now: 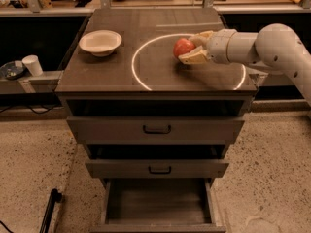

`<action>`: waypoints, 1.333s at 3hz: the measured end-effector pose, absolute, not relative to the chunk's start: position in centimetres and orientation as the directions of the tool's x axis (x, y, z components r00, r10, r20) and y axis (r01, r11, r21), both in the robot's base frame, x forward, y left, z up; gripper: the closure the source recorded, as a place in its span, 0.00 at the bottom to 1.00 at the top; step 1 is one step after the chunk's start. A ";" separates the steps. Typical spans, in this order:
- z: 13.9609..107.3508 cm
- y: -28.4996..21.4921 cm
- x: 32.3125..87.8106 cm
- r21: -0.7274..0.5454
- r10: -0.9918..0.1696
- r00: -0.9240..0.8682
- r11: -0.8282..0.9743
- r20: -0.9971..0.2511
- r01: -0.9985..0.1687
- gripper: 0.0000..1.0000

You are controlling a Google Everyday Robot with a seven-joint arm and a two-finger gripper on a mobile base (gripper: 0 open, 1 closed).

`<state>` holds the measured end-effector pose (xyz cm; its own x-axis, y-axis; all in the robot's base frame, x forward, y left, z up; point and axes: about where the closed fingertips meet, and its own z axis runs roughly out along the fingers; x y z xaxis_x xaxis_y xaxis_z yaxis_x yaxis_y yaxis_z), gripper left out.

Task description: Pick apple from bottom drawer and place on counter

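Observation:
The red apple (182, 48) is between the two pale fingers of my gripper (190, 47), over the counter (112, 74) inside the thin white circle, at its upper middle. I cannot tell whether it rests on the top or hangs just above it. The gripper comes in from the right on a white arm and is opening around the apple. The bottom drawer (158, 205) is pulled open below, and its dark floor shows nothing in it.
A white bowl (100, 42) stands on the counter's back left. The two upper drawers (156, 129) with black handles stick out slightly. A white cup (33, 65) sits on a low shelf at the left. A black rod (48, 210) lies on the speckled floor at lower left.

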<state>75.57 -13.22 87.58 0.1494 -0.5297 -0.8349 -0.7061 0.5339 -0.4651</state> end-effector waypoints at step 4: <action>86.7 -13.1 76.0 -0.408 -0.497 0.108 0.546 -0.861 -0.732 0.00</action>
<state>75.98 -13.12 86.70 0.1084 -0.4974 -0.8607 -0.7319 0.5460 -0.4077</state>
